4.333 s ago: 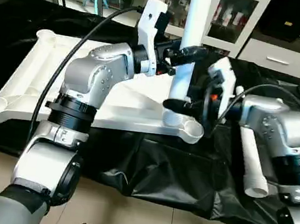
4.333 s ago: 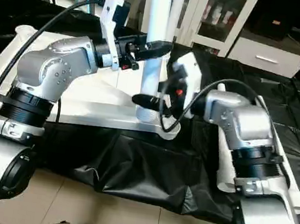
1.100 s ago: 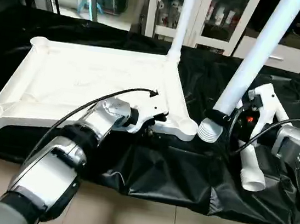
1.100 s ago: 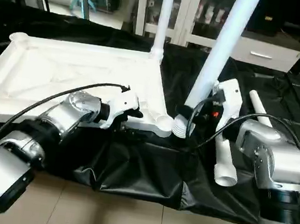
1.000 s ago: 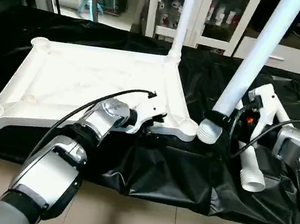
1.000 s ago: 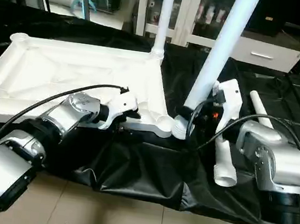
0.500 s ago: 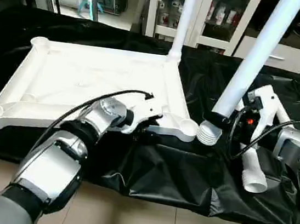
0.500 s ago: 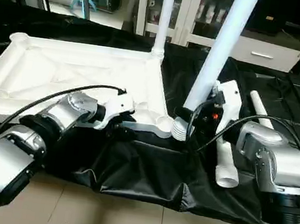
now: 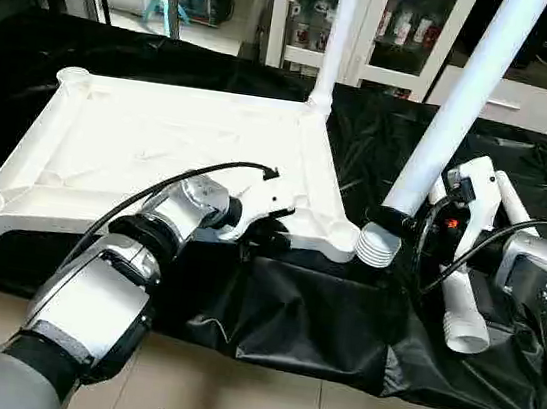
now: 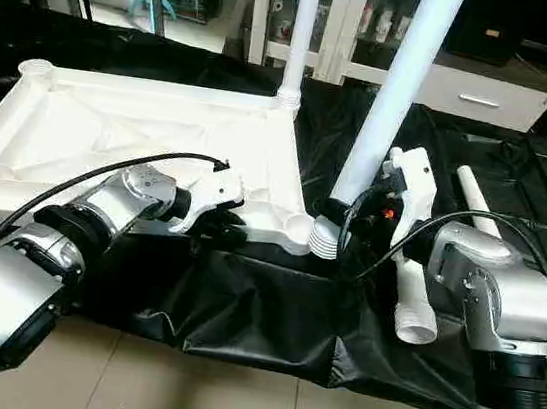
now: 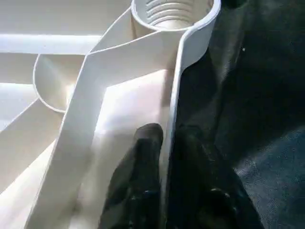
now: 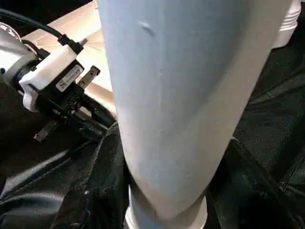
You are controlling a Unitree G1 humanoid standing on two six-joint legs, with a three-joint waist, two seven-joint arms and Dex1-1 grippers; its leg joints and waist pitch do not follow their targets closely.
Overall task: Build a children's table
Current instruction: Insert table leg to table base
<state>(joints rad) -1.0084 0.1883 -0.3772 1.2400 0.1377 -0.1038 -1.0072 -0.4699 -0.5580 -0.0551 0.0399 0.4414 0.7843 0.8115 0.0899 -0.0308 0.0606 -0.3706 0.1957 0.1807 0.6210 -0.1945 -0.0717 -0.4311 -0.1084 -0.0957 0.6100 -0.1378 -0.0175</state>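
Your tabletop (image 9: pixel 160 144) lies underside up on the black-covered counter (image 9: pixel 280 311), toward its left half, with its near rim running close to the counter's front edge. One leg (image 9: pixel 335 31) already stands upright in the tabletop's far right corner socket. The near right corner socket (image 11: pixel 174 14) is open, its threads showing in the left wrist view. Your left gripper (image 11: pixel 164 157) is pinched on the tabletop's near rim just beside that socket, one black finger inside the rim wall and one outside it. Your right gripper (image 9: pixel 397 221) is closed around a second leg (image 9: pixel 459 98) just above its ribbed threaded end (image 9: pixel 377 246), holding it tilted, its top leaning away to the right. That threaded end sits just beside the near right socket, on its right and not over the opening; whether it touches the socket's rim you cannot tell. Two more legs lie on the counter's right part: one leg (image 9: pixel 460 305) beside your right forearm with its open end toward the front edge, another (image 10: pixel 474 199) farther back. The black cover bunches into folds (image 10: pixel 239 311) over the front edge below the socket. Your left arm's black cable (image 9: pixel 170 186) arcs across the tabletop's near part. Beyond the counter's far edge stand white cabinets with glass doors (image 9: pixel 408 26).
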